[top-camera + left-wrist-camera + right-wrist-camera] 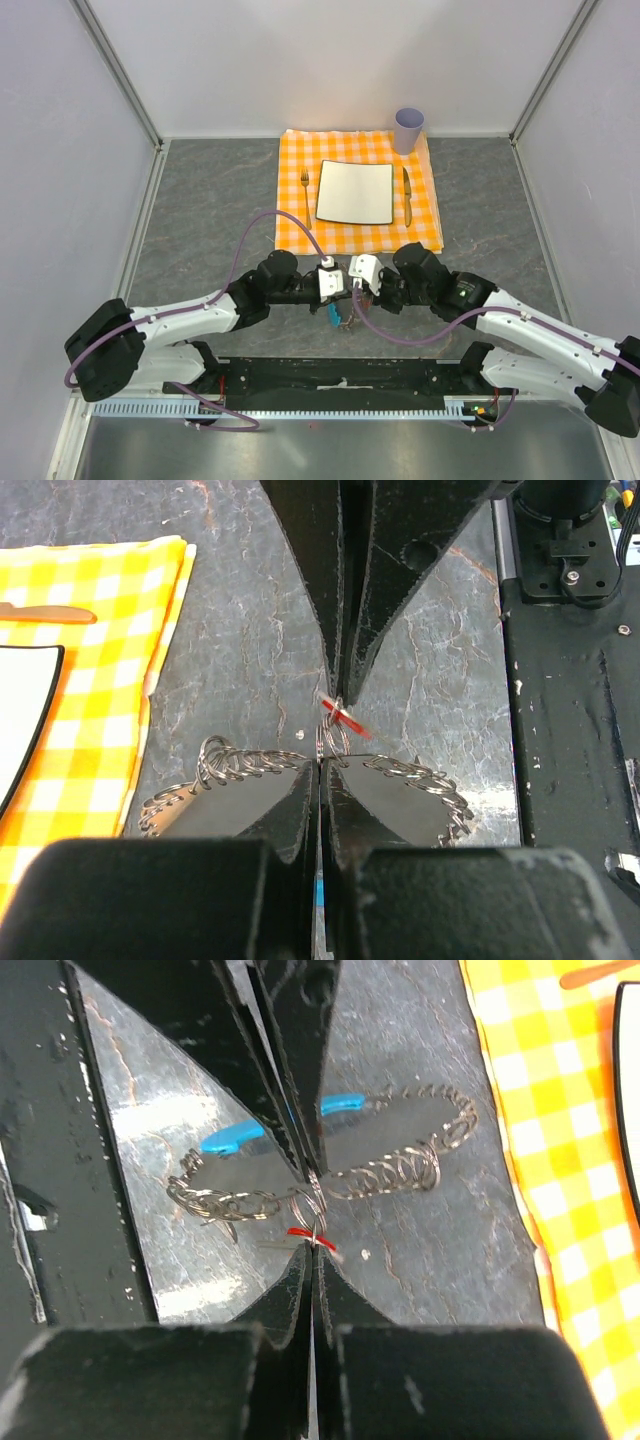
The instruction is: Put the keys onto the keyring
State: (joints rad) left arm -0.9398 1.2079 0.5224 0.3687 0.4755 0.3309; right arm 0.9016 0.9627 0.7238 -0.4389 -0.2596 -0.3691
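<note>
Plate, fork, knife lie beyond keyring.

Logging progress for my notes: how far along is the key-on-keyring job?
Done: key and ring are gripped and brought tip to tip. In hand: the right gripper pinches the red key; the left gripper seems to pinch a small ring on the keyring. Left: I cannot tell whether the key is threaded yet; letting go remains.

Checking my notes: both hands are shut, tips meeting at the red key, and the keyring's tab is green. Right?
No: the tab on the keyring is blue, not green, as the right wrist view shows. Left hand and right hand are shut, tips meeting at the red key.
</note>
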